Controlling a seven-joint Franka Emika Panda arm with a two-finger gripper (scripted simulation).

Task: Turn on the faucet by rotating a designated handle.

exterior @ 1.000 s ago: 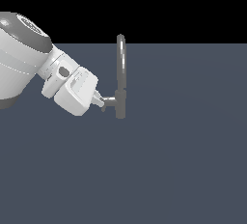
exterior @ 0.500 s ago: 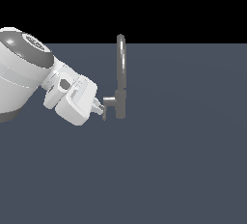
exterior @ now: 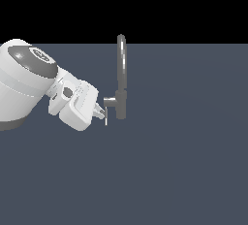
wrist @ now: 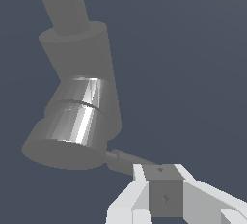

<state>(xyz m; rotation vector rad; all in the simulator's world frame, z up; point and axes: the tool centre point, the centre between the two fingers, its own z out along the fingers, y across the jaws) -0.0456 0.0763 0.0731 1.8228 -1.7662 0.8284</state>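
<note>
Ext. view: the faucet [exterior: 121, 81] stood a bit left of frame centre, w/ its thick cylindrical base low on the stem and the slim arched spout rising to just above the dark horizon line. A short horiz. stub stuck out from the base toward the ext. view's left, ending at the handle [exterior: 106, 116], a thin flat lever hanging down from the stub end. The white arm [exterior: 29, 83] filled the left-centre of the frame, wrist angled down and to the ext. view's right. The gripper [exterior: 102, 114] sat right at the lever; the fingers [exterior: 99, 110] looked to be touching or just beside it, but at this size I couldn't tell which.

Wrist view: the stub's round end face was big in the left-centre, shiny banding on its side, w/ the base and spout [wrist: 62, 1] going off toward the upper left. The lever [wrist: 126, 162] showed as a thin dark strip running from under the stub end to the lower centre, where it met a grey finger pad [wrist: 165, 196]. Only one pad was clearly visible w/ white housing either side, so spread, closed or pinching — couldn't tell.

The counter [exterior: 184, 170] was plain dark grey-blue across the lower part of the frame.
</note>
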